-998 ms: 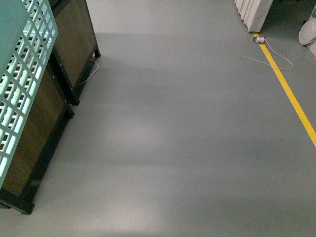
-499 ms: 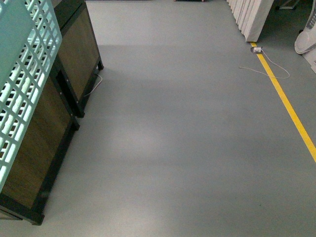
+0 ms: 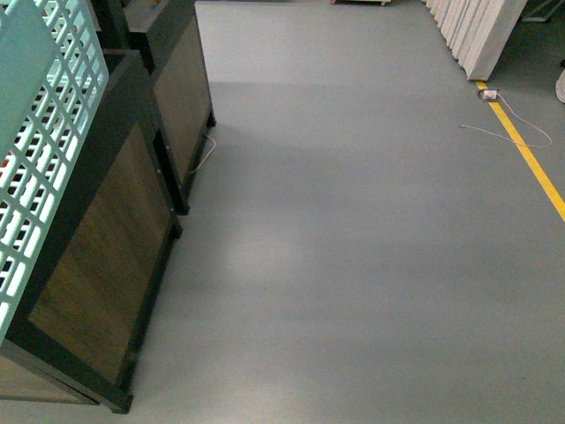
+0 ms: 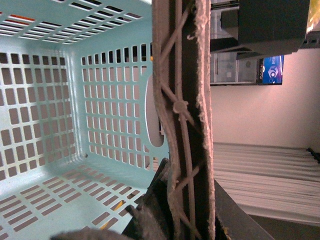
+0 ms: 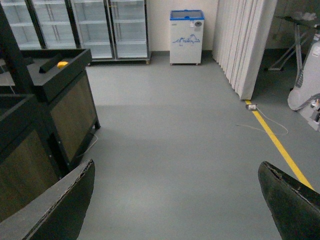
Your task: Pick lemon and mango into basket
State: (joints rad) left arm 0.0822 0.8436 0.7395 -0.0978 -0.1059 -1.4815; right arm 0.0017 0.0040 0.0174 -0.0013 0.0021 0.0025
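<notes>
The left tool (image 4: 182, 222), mostly hidden, is gripping the basket (image 3: 22, 79) by its handle (image 4: 175, 107). The right tool (image 5: 176, 167) is gaping wide, empty. A yellow fruit (image 5: 62, 64) is sitting on the desk (image 5: 72, 112), too small to name.

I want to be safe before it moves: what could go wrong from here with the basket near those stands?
1. The basket hangs right beside the dark wooden stand; a turn towards it could knock the two together.
2. The left gripper holds the basket only by its handle, so it may swing or slip.
3. A loose cable lies on the floor by the yellow line; drifting that way risks a snag.
</notes>
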